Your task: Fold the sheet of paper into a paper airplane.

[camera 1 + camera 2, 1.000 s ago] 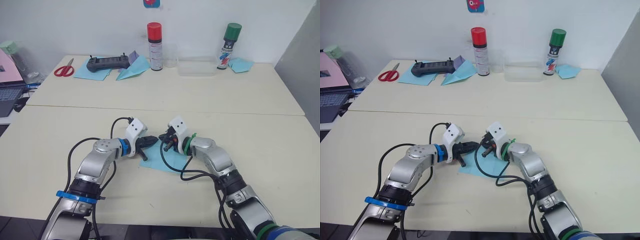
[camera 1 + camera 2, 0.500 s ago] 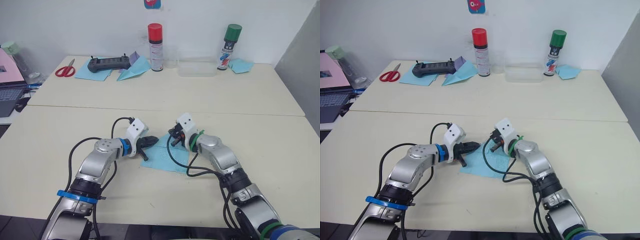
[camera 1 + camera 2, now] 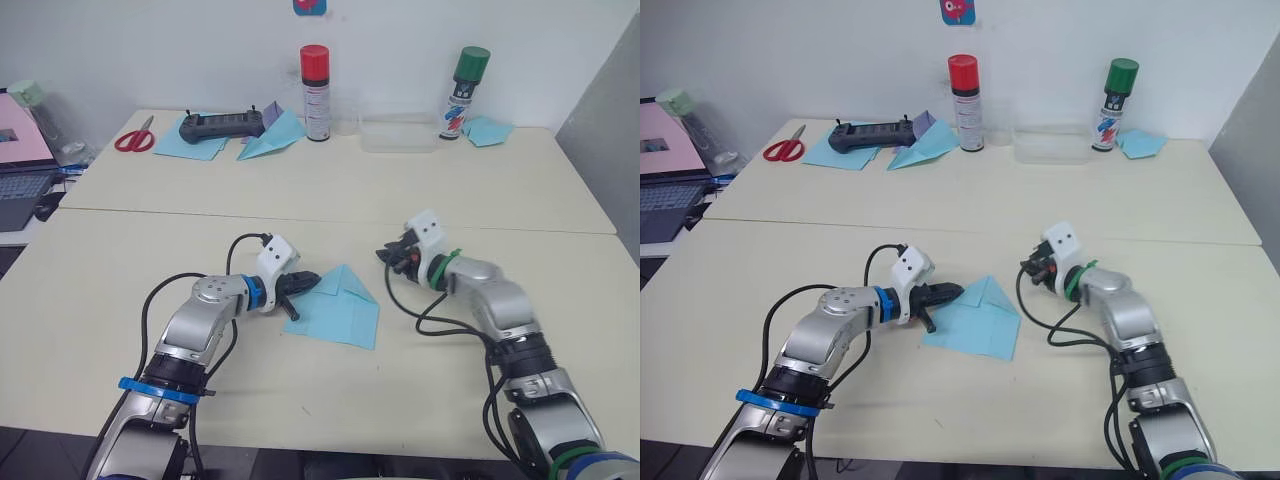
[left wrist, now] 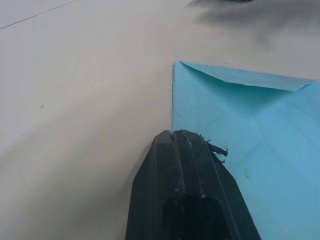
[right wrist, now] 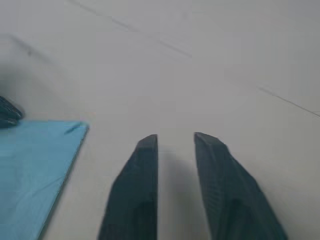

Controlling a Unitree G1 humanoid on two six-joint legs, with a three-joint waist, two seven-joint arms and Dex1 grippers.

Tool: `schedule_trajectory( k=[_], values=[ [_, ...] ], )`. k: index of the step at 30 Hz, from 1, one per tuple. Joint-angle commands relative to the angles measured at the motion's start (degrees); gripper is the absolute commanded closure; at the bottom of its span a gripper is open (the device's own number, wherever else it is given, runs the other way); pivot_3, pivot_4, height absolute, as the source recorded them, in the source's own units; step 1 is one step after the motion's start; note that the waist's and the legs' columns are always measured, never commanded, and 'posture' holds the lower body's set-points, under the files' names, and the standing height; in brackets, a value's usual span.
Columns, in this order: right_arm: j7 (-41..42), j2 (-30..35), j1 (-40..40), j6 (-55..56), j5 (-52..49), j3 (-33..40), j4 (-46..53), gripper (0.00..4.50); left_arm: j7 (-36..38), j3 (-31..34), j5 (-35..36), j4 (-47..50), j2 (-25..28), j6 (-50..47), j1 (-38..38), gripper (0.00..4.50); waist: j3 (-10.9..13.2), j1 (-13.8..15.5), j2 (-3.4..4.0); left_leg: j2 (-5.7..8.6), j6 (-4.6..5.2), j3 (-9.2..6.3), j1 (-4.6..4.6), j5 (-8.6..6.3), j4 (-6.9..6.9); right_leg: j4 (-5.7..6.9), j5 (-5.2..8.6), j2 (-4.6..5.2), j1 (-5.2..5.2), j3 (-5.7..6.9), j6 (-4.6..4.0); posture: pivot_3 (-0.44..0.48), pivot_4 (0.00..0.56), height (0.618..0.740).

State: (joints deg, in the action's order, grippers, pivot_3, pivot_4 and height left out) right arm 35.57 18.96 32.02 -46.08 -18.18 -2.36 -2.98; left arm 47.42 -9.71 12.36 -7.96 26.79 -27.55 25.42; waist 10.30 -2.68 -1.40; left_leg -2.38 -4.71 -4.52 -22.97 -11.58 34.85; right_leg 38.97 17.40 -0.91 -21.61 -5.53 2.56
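A: Start on the left. What is the left gripper [image 3: 306, 281] doing?

B: Its fingers are pressed together, tips down on the far-left edge of the sheet of paper [image 3: 338, 308], pinning it to the table [image 3: 130, 250]. It clasps nothing between them.

A: And the paper itself?

B: Flat on the near table between the two arms, with both far corners folded in to make a point at its far side.

A: The right gripper [image 3: 390, 253]?

B: Off the paper, just beyond the sheet's right side, hovering over bare table. The right wrist view shows its fingers [image 5: 137, 190] parted by a narrow gap, holding nothing.

A: What could go wrong?

B: I'd judge the folds are only lightly creased, so the flaps may spring open. If the left tips drag, the thin sheet could slide or wrinkle, skewing the next fold.
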Motion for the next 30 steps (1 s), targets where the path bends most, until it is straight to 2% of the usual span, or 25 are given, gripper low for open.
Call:
schedule_trajectory(
  k=[1,2,9,21,30],
  values=[
    [0.48,1.16,-0.47,-18.45,-9.84,6.56,6.23,1.81,0.3,-2.33,-1.68,-1.95,-0.76,-0.54,-0.7,4.5,0.0,0.13,0.0,0.01,0.0,0.0,0.0,0.0,0.0,0.0,0.0,0.01,0.0,0.0,0.0,0.0,0.15,0.74],
    [-0.02,1.11,-0.66,-23.49,-12.02,8.39,7.08,1.44,0.36,-2.38,-1.76,-1.95,-0.85,-0.5,-0.75,4.5,0.0,0.15,0.0,0.03,0.0,0.01,-0.01,0.0,0.02,-0.01,0.0,0.02,0.02,-0.01,0.0,0.0,0.15,0.74],
    [-7.02,-3.98,-1.9,-45.18,-19.33,20.13,8.26,1.44,0.43,-2.43,-2.2,-1.75,-1.34,-0.54,-0.91,4.5,-0.01,0.17,0.05,0.05,0.0,0.04,0.0,0.0,0.02,-0.04,0.0,0.05,0.02,-0.05,0.0,0.0,0.15,0.74],
    [-22.47,-10.44,-2.76,-46.42,-30.65,22.28,2.97,1.44,-0.4,-1.94,-2.41,0.28,-1.5,-1.39,-2.62,4.5,-0.12,-0.28,0.1,0.03,0.01,0.05,0.04,0.0,0.02,-0.06,0.01,0.02,0.05,-0.06,0.01,0.0,0.15,0.74],
    [-29.42,-10.99,-1.34,-46.42,-41.35,21.28,-0.51,1.44,-0.86,-1.61,-2.49,0.76,-1.58,-1.95,-2.85,4.5,-0.15,-0.52,0.11,0.02,0.01,0.07,0.04,-0.01,-0.01,-0.06,0.02,0.01,0.02,-0.07,0.0,0.0,0.15,0.74]
  ],
)
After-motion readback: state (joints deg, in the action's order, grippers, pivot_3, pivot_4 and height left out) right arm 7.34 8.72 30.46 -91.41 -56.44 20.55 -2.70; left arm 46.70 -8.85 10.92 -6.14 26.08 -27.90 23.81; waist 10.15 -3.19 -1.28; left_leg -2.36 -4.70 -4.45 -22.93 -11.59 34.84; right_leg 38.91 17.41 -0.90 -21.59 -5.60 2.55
